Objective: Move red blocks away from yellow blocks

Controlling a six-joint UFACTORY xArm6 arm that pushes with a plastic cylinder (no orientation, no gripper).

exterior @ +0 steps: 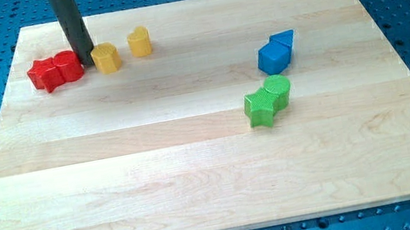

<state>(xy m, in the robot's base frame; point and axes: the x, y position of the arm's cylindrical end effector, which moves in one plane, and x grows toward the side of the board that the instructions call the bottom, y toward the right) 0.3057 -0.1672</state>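
Dark and straight, the rod stands near the board's top left corner with my tip [87, 63] wedged between the red cylinder [69, 66] on the view's left and the yellow hexagon block [106, 57] on the right; it holds nothing, only pushes. The red star [46, 74] touches that cylinder, and a yellow heart [139, 41] sits just beyond the hexagon. To do this well, I judge the tip should press squarely leftward on the red pair, keeping off the yellow hexagon

Wooden board [199, 175]: red blocks [55, 71], yellow blocks [122, 50] near top-left corner; blue blocks [275, 53], green blocks [267, 101] toward right edge.
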